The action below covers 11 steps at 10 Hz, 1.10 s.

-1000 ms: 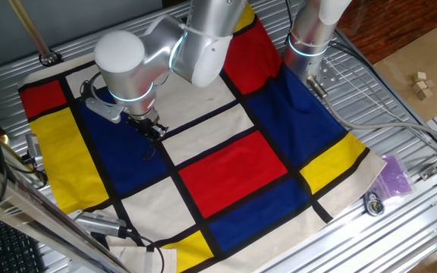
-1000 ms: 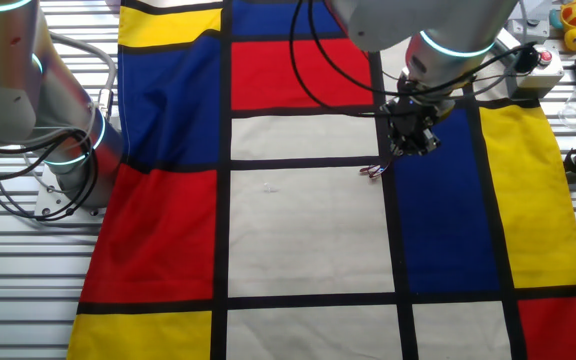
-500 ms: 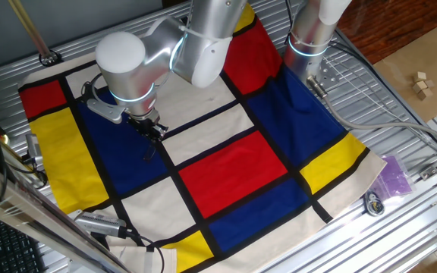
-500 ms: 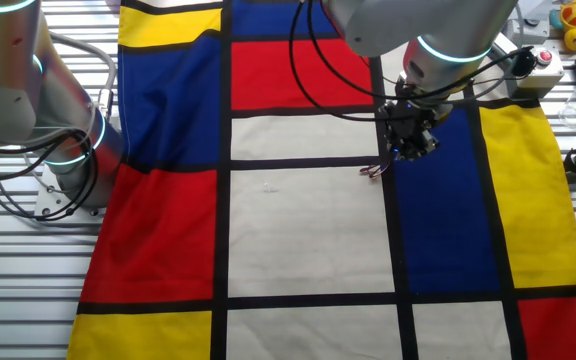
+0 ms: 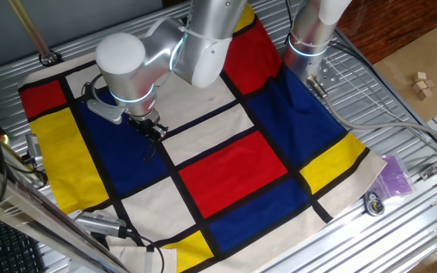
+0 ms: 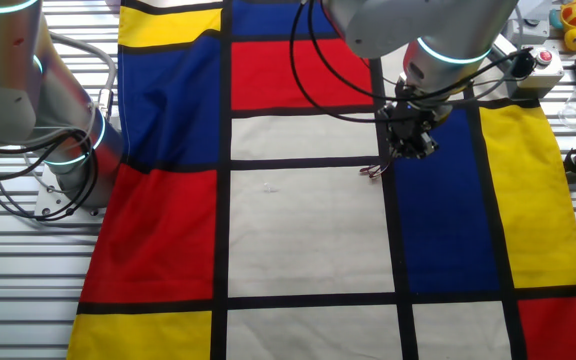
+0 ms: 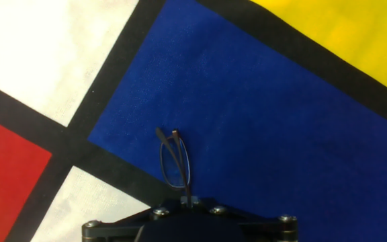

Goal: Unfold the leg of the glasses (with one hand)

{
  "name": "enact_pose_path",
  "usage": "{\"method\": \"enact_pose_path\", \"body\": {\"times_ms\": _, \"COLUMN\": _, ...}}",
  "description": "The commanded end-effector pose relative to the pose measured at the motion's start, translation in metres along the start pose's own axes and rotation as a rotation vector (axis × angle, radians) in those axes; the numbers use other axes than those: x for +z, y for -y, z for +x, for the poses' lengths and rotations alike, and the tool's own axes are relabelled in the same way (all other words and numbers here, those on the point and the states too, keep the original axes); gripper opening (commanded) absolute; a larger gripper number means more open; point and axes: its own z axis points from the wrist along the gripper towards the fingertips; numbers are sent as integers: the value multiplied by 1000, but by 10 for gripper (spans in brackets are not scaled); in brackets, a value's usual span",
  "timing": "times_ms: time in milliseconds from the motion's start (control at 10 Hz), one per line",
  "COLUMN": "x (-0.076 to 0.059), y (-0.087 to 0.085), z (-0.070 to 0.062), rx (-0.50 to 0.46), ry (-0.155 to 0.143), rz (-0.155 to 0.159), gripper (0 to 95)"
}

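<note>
At the pincer (image 7: pixel 188 205), clamped glasses (image 7: pixel 175 163) run lengthwise straight outward over blue cloth (image 7: pixel 281 121).

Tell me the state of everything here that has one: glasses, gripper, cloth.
glasses: seen edge-on, one end reaching the gripper; folded or unfolded unclear.
gripper: low over the cloth; fingers hidden, open or shut unclear.
cloth: spread out flat.

We see a silver robot arm (image 5: pixel 174 47) bent over a cloth (image 5: pixel 234 171) of red, blue, yellow and white panels on a ribbed metal table (image 5: pixel 400 121), its dark gripper (image 5: pixel 153 130) low over a blue panel beside a black stripe.
</note>
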Motion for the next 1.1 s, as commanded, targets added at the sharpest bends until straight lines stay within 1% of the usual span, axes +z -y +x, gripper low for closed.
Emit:
{"method": "enact_pose_path", "body": {"times_ms": 100, "x": 0, "y": 0, "z": 0, "rx": -6, "ry": 7, "rz": 4, "gripper": 0}}
{"method": "enact_pose_path", "body": {"times_ms": 200, "x": 0, "y": 0, "z": 0, "rx": -8, "ry": 9, "rz": 5, "gripper": 190}}
{"method": "enact_pose_path", "body": {"times_ms": 900, "x": -1, "y": 0, "z": 0, "rx": -19, "ry": 2, "rz": 3, "gripper": 190}}
{"method": "enact_pose_path", "body": {"times_ms": 1000, "x": -3, "y": -1, "z": 0, "rx": -19, "ry": -3, "rz": 2, "gripper": 0}}
{"method": "enact_pose_path", "body": {"times_ms": 1100, "x": -4, "y": -1, "z": 0, "rx": -19, "ry": -6, "rz": 3, "gripper": 0}}
